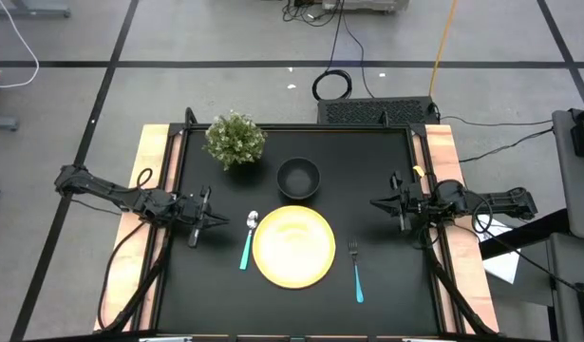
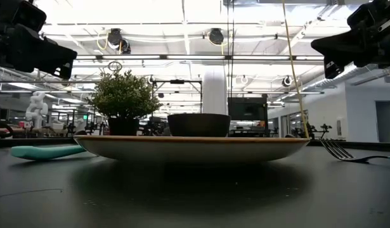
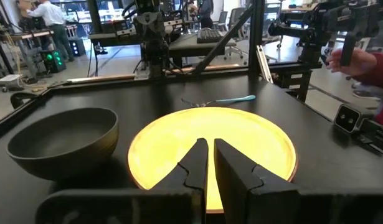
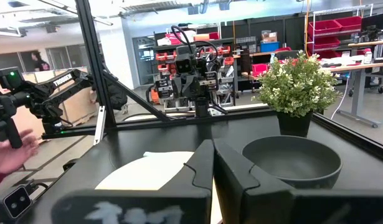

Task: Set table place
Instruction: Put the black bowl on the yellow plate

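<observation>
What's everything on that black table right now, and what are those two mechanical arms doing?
table: one, matte black top with pale wooden side strips.
plate: one, yellow, round, near the middle toward the front edge.
bowl: one, black, just behind the plate.
spoon: one, metal with teal handle, on the plate's left.
fork: one, metal with teal handle, on the plate's right.
potted plant: one, bushy green, back left, beside the bowl.
left tool: one, dark, shut and holding nothing, above the table's left side, pointing at the plate.
right tool: one, dark, shut and holding nothing, above the table's right side, pointing inward.
</observation>
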